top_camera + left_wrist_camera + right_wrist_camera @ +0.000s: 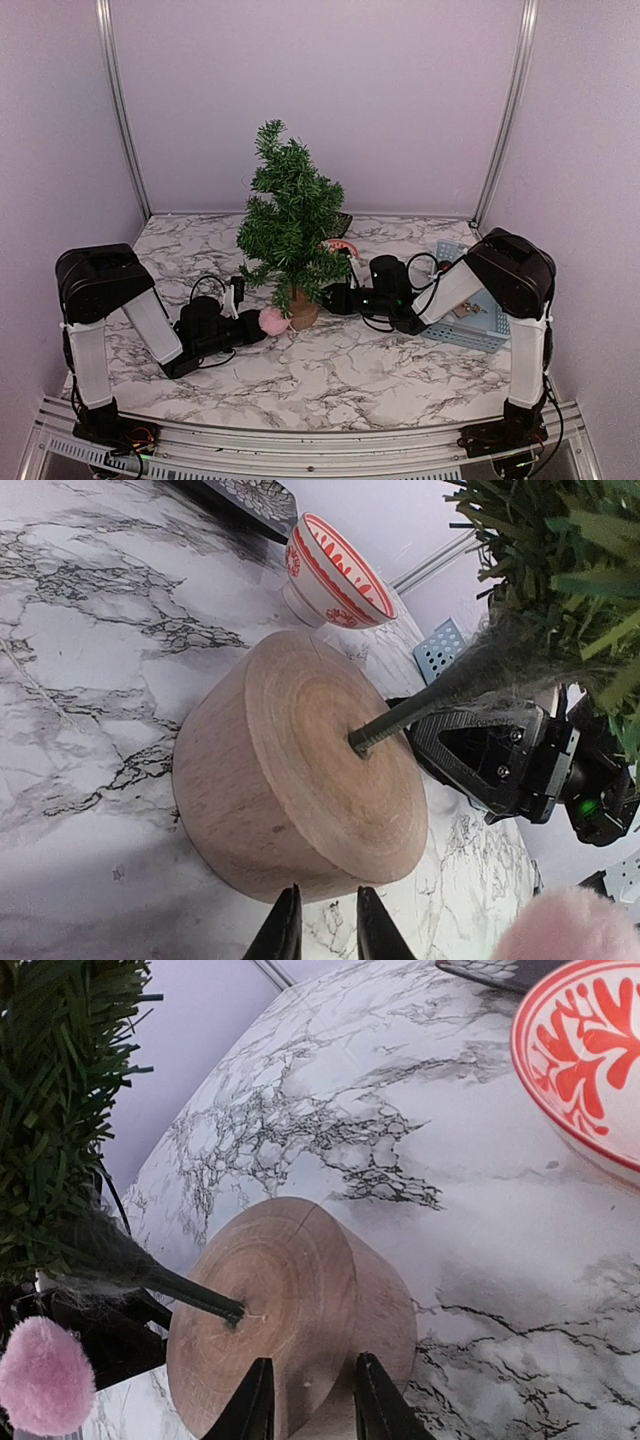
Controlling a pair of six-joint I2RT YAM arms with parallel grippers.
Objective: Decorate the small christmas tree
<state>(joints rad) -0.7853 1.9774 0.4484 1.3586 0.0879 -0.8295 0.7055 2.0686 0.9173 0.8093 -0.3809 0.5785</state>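
The small christmas tree stands upright mid-table on its round tan wood base. My left gripper lies low at the base's left side. In the left wrist view its jaws are open by a narrow gap with nothing between them, the tips just short of the base. A pink pompom sits right beside that gripper; I cannot tell whether it hangs or lies. My right gripper reaches in from the right. Its jaws are open against the wall of the base.
A red-and-white bowl and a dark patterned plate are behind the tree. A light blue basket sits at the right under my right arm. The enclosure's walls close the back and both sides.
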